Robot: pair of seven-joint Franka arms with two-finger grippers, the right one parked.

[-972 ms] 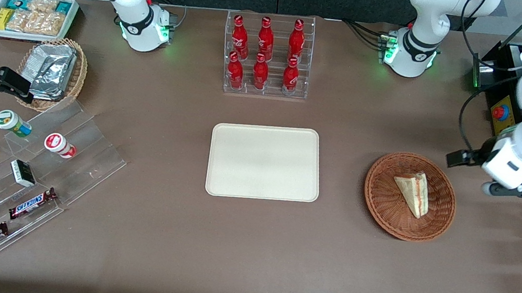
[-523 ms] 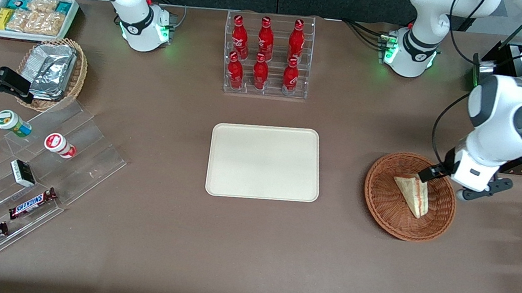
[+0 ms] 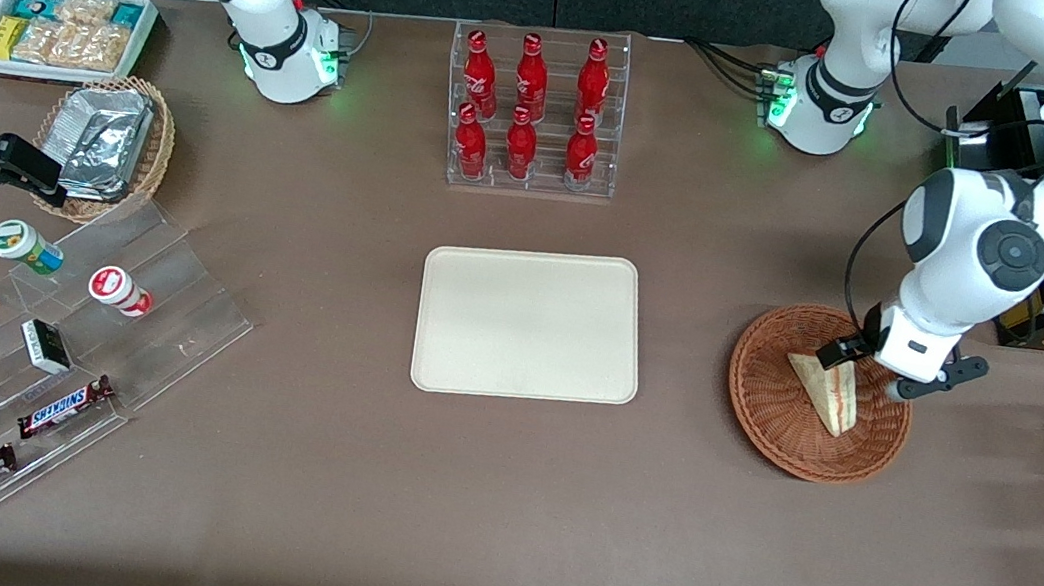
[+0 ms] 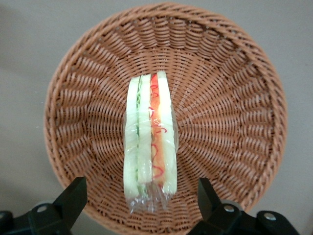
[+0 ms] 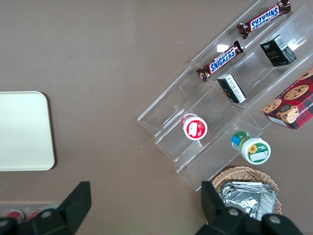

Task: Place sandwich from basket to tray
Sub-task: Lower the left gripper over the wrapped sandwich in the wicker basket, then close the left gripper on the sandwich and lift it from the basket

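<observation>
The sandwich (image 4: 149, 143) lay in the basket (image 4: 230, 78), on its side with the cut edge and its orange-red and green layers facing up. The tool (image 4: 142, 205) hung above the wedge in the middle of the basket, its fingers (image 4: 73, 193) spread wide with nothing between them. From the wrist view the wedge's long axis ran straight out from the gap between the fingers, so they straddled its width, one finger on each bread face. That alignment looked right for a straight descent and a pinch across the layers. The tray (image 3: 530, 324) sat bare on the table (image 3: 493, 511), well apart from the basket, toward the parked arm's end.
</observation>
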